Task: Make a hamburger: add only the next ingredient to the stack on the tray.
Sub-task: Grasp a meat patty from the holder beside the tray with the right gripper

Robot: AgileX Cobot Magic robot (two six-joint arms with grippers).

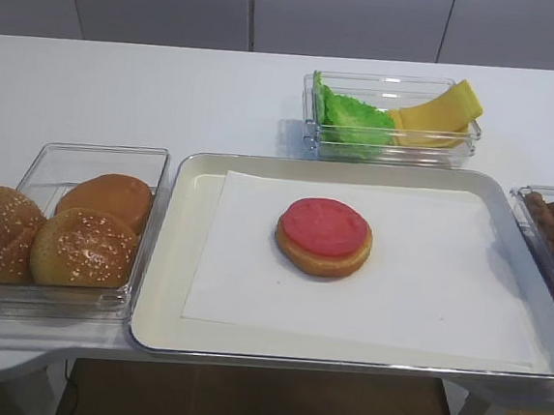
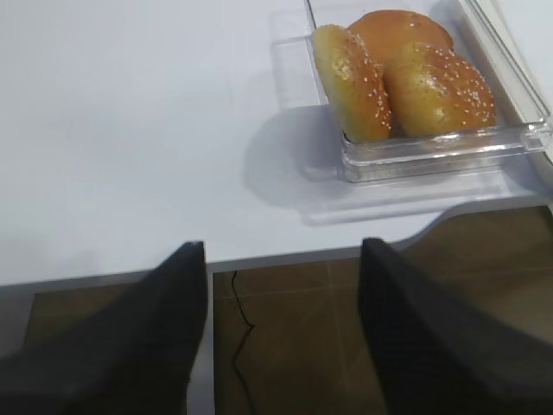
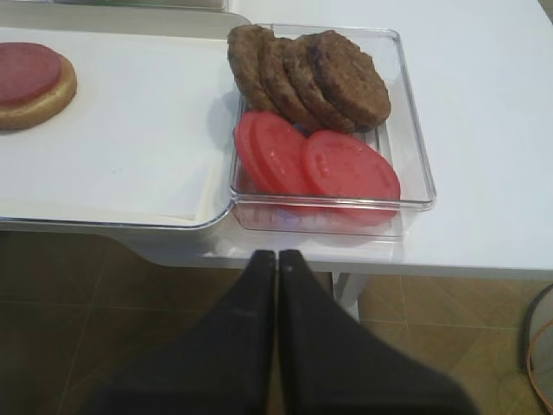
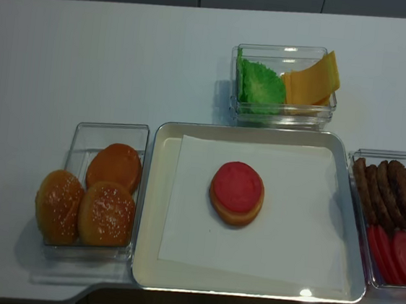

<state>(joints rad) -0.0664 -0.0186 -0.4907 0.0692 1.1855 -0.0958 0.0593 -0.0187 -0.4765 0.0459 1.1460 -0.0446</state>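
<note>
Right wrist view shows the right gripper [image 3: 276, 259] clenched and empty, off the tabletop's near edge, facing the clear box [image 3: 415, 130] just beside the tray's [image 1: 180, 257] right rim. It should open, then lift only the frontmost of 4 meat patties [image 3: 350, 76], avoiding the 3 red slices [image 3: 346, 164]. Stack [image 1: 324, 236]: 1 bun base, 1 slice. Left gripper [image 2: 285, 259] is spread, empty, near 3 buns [image 2: 436, 86].
</note>
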